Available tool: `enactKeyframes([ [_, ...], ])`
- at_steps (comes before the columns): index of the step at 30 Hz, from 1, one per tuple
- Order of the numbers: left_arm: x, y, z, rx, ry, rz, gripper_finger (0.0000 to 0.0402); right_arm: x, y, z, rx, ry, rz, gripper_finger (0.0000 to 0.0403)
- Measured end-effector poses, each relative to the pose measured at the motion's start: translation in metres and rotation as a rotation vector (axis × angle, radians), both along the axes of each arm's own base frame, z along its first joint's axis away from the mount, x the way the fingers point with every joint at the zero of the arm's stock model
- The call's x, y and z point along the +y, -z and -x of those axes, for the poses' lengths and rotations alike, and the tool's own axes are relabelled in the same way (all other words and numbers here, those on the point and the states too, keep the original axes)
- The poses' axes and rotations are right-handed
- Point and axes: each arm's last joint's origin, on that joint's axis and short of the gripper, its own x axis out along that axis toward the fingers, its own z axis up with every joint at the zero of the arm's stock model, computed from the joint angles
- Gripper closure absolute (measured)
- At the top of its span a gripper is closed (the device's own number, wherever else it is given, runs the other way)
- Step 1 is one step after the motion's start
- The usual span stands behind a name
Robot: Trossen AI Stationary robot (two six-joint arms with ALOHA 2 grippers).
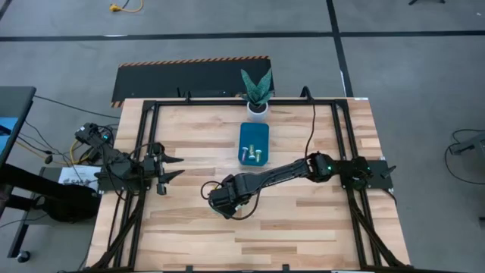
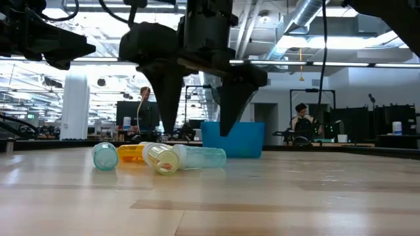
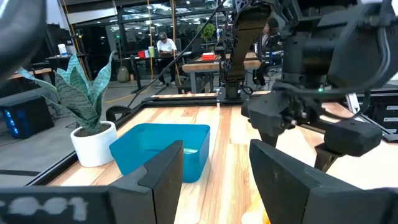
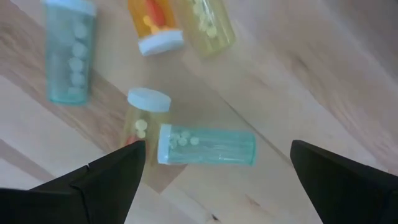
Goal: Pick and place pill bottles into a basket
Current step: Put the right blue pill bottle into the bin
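Several pill bottles lie on their sides on the wood table: a green one [image 4: 205, 146] beside a yellow one [image 4: 142, 118], with another green one [image 4: 68, 53], an orange one [image 4: 155, 25] and a yellow one [image 4: 208, 22] close by. My right gripper [image 2: 194, 134] hangs open just above them, pointing down, its fingers on either side of the nearest green bottle [image 2: 200, 157] without touching it. The teal basket [image 1: 255, 136] sits toward the far edge with bottles in it. My left gripper [image 1: 176, 168] waits open at the table's left.
A white pot with a green plant [image 1: 258, 95] stands just beyond the basket at the far edge. A black frame [image 1: 227, 102] runs around the tabletop. Bare wood lies toward the near edge. People sit in the room behind [image 2: 303, 121].
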Motion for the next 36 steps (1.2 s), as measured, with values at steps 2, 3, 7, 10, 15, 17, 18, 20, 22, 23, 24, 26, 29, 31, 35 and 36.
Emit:
enactKeyframes([
  [2, 0.0001, 0.0000, 0.0000, 0.000, -0.001, 0.001, 0.0226, 0.0006, 0.0011, 0.0001, 0.002, -0.003, -0.011, 0.0010],
  [3, 0.0000, 0.0000, 0.0000, 0.000, 0.000, 0.001, 0.0226, 0.0008, 0.0012, -0.0002, -0.001, -0.009, -0.016, 0.0010],
  [7, 0.0000, 0.0000, 0.0000, 0.000, 0.000, 0.000, 0.0226, 0.0010, 0.0017, -0.0011, -0.009, -0.030, -0.016, 0.0010],
  [10, 0.0000, 0.0000, 0.0000, 0.000, 0.000, 0.000, 0.0226, 0.0011, 0.0017, -0.0007, -0.005, -0.042, -0.017, 0.0010],
  [15, 0.0000, 0.0000, 0.0000, 0.000, 0.000, 0.000, 0.0226, 0.0028, 0.0063, -0.0009, 0.007, -0.058, -0.018, 0.0010],
  [17, 0.0000, 0.0000, 0.0000, 0.000, 0.000, 0.000, 0.0226, 0.0033, 0.0066, -0.0012, 0.004, -0.059, -0.019, 0.0010],
  [18, 0.0000, 0.0000, 0.0000, 0.000, 0.000, 0.000, 0.0226, 0.0034, 0.0061, -0.0016, -0.002, -0.059, -0.020, 0.0010],
  [20, 0.0000, 0.0000, 0.0000, 0.000, 0.000, 0.000, 0.0226, 0.0034, 0.0060, -0.0019, -0.005, -0.059, -0.021, 0.0010],
  [22, 0.0000, 0.0000, 0.0000, 0.000, 0.000, 0.000, 0.0226, 0.0034, 0.0060, -0.0019, -0.005, -0.061, -0.021, 0.0010],
  [23, 0.0000, 0.0000, 0.0000, 0.000, -0.001, 0.000, 0.0226, 0.0034, 0.0060, -0.0019, -0.005, -0.065, -0.020, 0.0010],
  [24, 0.0000, -0.0001, 0.0000, 0.000, 0.000, 0.000, 0.0226, 0.0034, 0.0060, -0.0019, -0.005, -0.067, -0.020, 0.0010],
  [26, 0.0000, 0.0000, 0.0000, 0.000, 0.000, 0.000, 0.0226, 0.0036, 0.0060, -0.0018, -0.005, -0.067, -0.020, 0.0010],
  [29, 0.0000, 0.0000, 0.0000, 0.000, -0.001, 0.000, 0.0226, 0.0036, 0.0060, -0.0018, -0.004, -0.068, -0.020, 0.0010],
  [31, 0.0000, 0.0000, 0.0000, 0.000, 0.000, 0.000, 0.0226, 0.0036, 0.0060, -0.0018, -0.004, -0.068, -0.020, 0.0010],
  [35, 0.0000, 0.0000, 0.0000, 0.000, 0.000, 0.000, 0.0226, 0.0037, 0.0060, -0.0014, -0.001, -0.070, -0.019, 0.0010],
  [36, 0.0000, -0.0001, 0.0000, 0.000, 0.000, 0.001, 0.0226, 0.0037, 0.0060, -0.0015, -0.001, -0.070, -0.019, 0.0010],
])
